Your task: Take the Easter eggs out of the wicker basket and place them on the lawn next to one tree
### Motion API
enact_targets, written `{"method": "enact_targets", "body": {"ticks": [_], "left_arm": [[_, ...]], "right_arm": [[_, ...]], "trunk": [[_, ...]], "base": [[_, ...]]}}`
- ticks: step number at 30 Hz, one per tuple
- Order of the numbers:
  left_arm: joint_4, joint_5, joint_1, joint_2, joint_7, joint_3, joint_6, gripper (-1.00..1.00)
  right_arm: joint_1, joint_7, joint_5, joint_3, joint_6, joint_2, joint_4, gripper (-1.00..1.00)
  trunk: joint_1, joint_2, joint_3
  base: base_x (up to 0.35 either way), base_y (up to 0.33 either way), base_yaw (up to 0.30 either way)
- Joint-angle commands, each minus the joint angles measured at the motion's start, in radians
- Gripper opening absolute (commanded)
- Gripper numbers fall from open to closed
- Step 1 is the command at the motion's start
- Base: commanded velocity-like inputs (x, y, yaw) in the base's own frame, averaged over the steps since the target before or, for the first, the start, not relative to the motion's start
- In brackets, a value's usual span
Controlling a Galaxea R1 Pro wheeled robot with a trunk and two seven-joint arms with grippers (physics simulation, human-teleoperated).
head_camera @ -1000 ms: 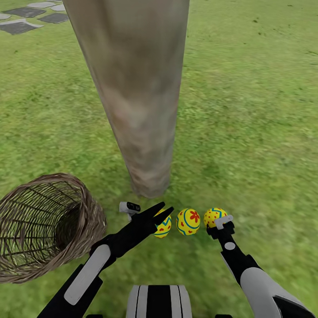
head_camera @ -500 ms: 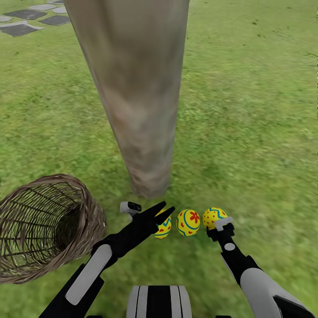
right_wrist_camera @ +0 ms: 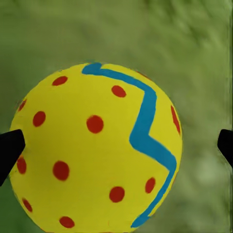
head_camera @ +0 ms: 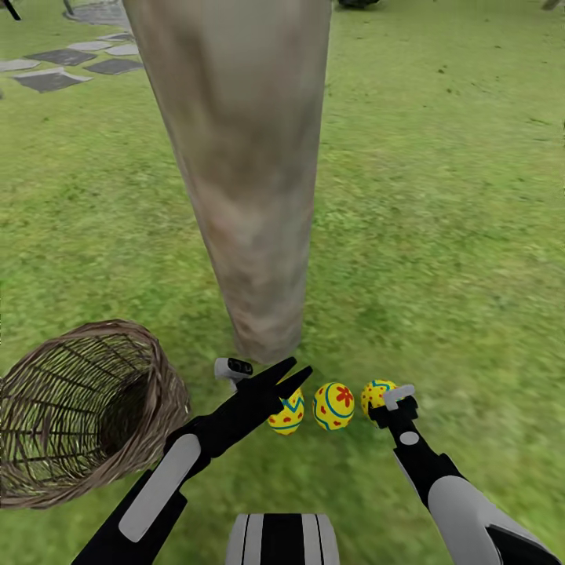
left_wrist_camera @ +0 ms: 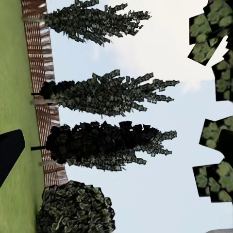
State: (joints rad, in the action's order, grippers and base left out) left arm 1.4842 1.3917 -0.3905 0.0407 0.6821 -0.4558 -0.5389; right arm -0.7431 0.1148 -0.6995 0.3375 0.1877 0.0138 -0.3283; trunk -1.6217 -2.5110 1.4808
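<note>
As seen from the head view, the tree [head_camera: 243, 180] rises through the middle of the frame and meets the lawn [head_camera: 439, 235] at its base, just above frame centre-bottom. Three eggs lie in a row on the grass at the 6 o'clock side of that base: the left egg [head_camera: 287, 416], the middle egg [head_camera: 333, 406] with a red flower mark, and the right egg [head_camera: 377, 395]. The basket [head_camera: 78, 412] stands upright at 8 o'clock from the trunk, mouth toward the camera, and no egg can be seen inside it. Grey paving stones [head_camera: 55, 74] sit at 11 o'clock, well apart. The left gripper [head_camera: 289, 375] hovers over the left egg with its fingers spread and grasping nothing. The right gripper [head_camera: 392, 402] sits just at the right egg.

From the left wrist view, a wooden fence [left_wrist_camera: 41, 97], dark-leaved trees [left_wrist_camera: 107, 94] and sky appear; one dark fingertip [left_wrist_camera: 9, 153] shows at the edge with nothing against it.

From the right wrist view, the right egg [right_wrist_camera: 97, 150] lies between two fingertips [right_wrist_camera: 9, 150] set wide at opposite edges; the jaws stand released around it, with grass behind.

Judged from this layout, the placement appears complete: all three eggs rest beside one trunk. Remaining work is likely only to withdraw both arms without nudging the eggs.
</note>
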Motion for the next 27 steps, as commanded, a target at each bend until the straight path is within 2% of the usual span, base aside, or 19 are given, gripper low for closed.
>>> {"method": "enact_targets", "body": {"ticks": [1,3,5,7,9,11,13,15,17,20,23,24,27], "left_arm": [[-0.001,0.01,-0.001,0.001,-0.001,-0.002,-0.007,1.0],[-0.001,0.01,-0.001,-0.001,-0.002,-0.002,-0.007,1.0],[-0.002,0.005,-0.001,-0.02,-0.006,-0.003,-0.008,1.0],[-0.003,0.002,-0.001,-0.054,-0.011,-0.015,-0.01,1.0],[-0.004,0.001,-0.001,-0.07,-0.041,-0.044,-0.009,1.0],[-0.004,0.001,-0.001,-0.073,-0.079,-0.051,-0.009,1.0],[-0.005,0.001,-0.001,-0.08,-0.099,-0.053,-0.009,1.0],[-0.006,0.001,0.0,-0.082,-0.132,-0.053,-0.01,1.0],[-0.006,0.002,-0.001,-0.082,-0.19,-0.052,-0.013,1.0],[-0.003,0.004,-0.006,-0.083,-0.23,-0.052,-0.025,1.0],[-0.003,0.003,-0.015,-0.082,-0.237,-0.052,-0.069,1.0],[-0.004,0.003,-0.017,-0.082,-0.241,-0.051,-0.087,1.0],[-0.011,0.0,-0.02,-0.084,-0.271,-0.051,-0.111,1.0]], "right_arm": [[-0.001,0.002,-0.01,0.009,0.006,0.0,-0.002,1.0],[-0.001,0.002,-0.009,0.01,0.006,0.0,-0.015,1.0],[-0.001,0.001,-0.009,0.011,0.005,0.0,-0.035,1.0],[-0.001,0.002,-0.008,0.011,-0.008,0.0,-0.045,1.0],[-0.001,-0.002,-0.008,0.016,-0.094,0.0,-0.084,1.0],[-0.001,-0.016,-0.009,0.016,-0.183,0.002,-0.16,1.0],[0.0,-0.021,-0.007,0.025,-0.204,0.005,-0.211,1.0],[0.001,-0.024,-0.009,0.076,-0.23,0.012,-0.223,1.0],[0.002,-0.026,-0.01,0.103,-0.24,0.015,-0.227,1.0],[0.01,-0.027,-0.009,0.113,-0.259,0.029,-0.226,1.0],[0.014,-0.026,-0.009,0.118,-0.265,0.035,-0.225,1.0],[0.015,-0.026,-0.009,0.123,-0.266,0.041,-0.22,1.0],[0.031,-0.047,-0.007,0.144,-0.267,0.085,-0.171,1.0]], "trunk": [[0.001,0.0,-0.003],[0.001,0.001,-0.011],[0.002,0.001,-0.019],[0.003,0.001,-0.027],[0.004,0.002,-0.034],[0.005,0.002,-0.042],[0.006,0.003,-0.05],[0.007,0.003,-0.058],[0.008,0.004,-0.065],[0.009,0.005,-0.077],[0.01,0.005,-0.089],[0.011,0.005,-0.092],[0.012,0.006,-0.104]], "base": [[0.0,0.0,0.0],[0.0,0.0,0.0],[0.0,0.0,0.0],[0.0,0.0,0.0],[0.0,0.0,0.0],[0.0,0.0,0.0],[0.0,0.0,0.0],[0.0,0.0,0.0],[0.0,0.0,0.0],[0.0,0.0,0.0],[0.0,0.0,0.0],[0.0,0.0,0.0],[0.0,0.0,0.0]]}}
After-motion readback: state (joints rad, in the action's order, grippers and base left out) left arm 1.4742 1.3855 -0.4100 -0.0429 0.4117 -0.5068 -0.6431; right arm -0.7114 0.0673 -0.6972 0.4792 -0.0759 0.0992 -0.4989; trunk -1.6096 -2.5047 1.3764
